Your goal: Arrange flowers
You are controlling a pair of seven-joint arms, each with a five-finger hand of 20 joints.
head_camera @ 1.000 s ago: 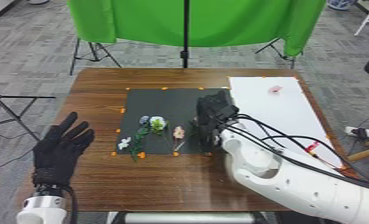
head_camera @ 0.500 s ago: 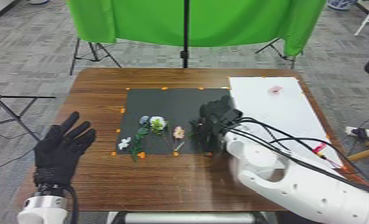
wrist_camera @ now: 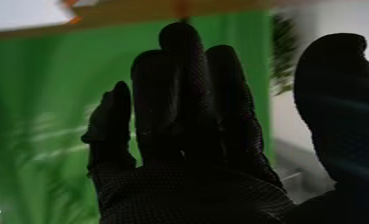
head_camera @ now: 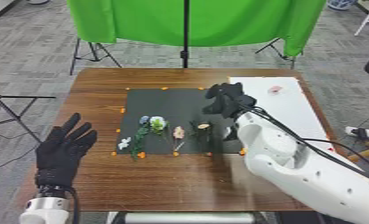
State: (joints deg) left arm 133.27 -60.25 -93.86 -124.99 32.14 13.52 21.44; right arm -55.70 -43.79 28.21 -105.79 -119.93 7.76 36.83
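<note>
– What colours do we see mid-frame?
– We see a charcoal sheet [head_camera: 176, 102], orange marks [head_camera: 164, 88], a white flower [head_camera: 158, 122] and a pale pink flower [head_camera: 179, 132].
– And upper right?
– We find a white sheet [head_camera: 291, 115]; the table [head_camera: 100, 100] is streaky brown, the cloth [head_camera: 140, 25] up top bright green.

The right arm [head_camera: 296, 185] has a smooth white shell of rounded, bulging sections, with black cables [head_camera: 285, 131] along it. Its right hand [head_camera: 223, 100] wears a black glove [wrist_camera: 194, 195] of finely textured fabric. The left arm [head_camera: 44, 214] is white too, with a black cable [head_camera: 73, 202] beside its wrist, and the left hand [head_camera: 60, 157] is gloved in matching black.
</note>
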